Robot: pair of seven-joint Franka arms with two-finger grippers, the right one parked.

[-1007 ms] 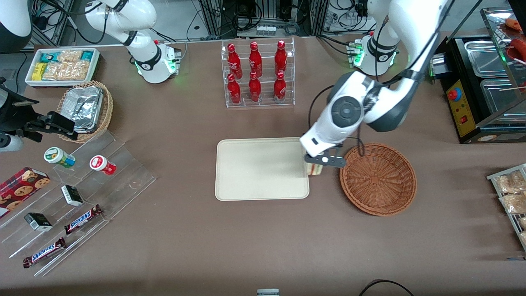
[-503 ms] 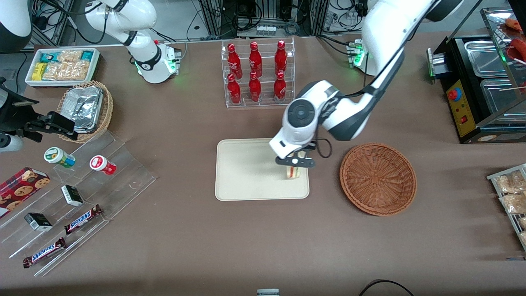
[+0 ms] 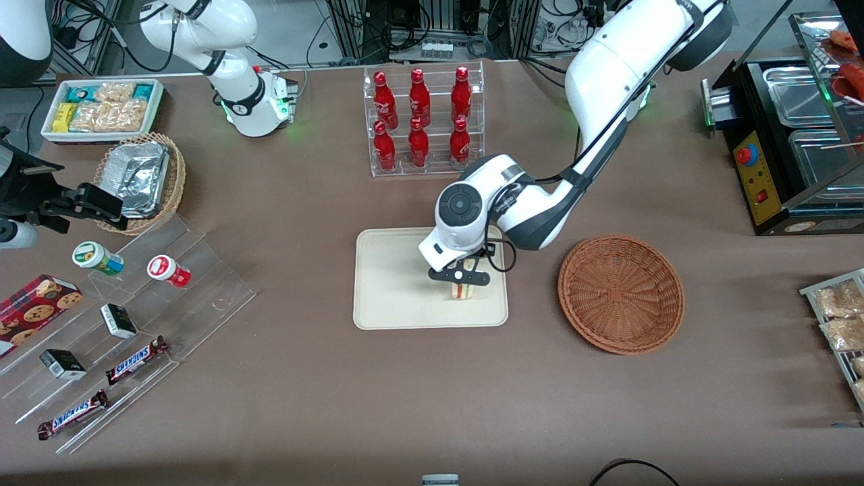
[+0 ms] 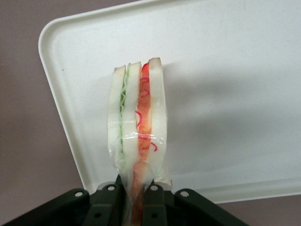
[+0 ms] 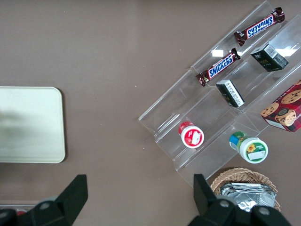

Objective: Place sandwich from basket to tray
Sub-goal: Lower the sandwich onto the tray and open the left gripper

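Note:
The sandwich [image 3: 461, 291] [image 4: 138, 127], a wrapped wedge of pale bread with green and red filling, hangs over the cream tray [image 3: 398, 283] [image 4: 225, 84], near the tray's end closest to the basket. My left gripper [image 3: 460, 276] [image 4: 138, 197] is shut on the sandwich's wrapped tip and holds it from above. Whether the sandwich touches the tray surface I cannot tell. The reddish-brown wicker basket [image 3: 621, 293] stands empty beside the tray, toward the working arm's end of the table.
A clear rack of red bottles [image 3: 422, 121] stands farther from the front camera than the tray. A tan basket of foil trays [image 3: 142, 179], a white snack box [image 3: 101, 108] and a clear stepped stand with snacks [image 3: 128, 324] lie toward the parked arm's end.
My left gripper has carried the sandwich from the gap between basket and tray to a spot over the tray, moving toward the parked arm's end.

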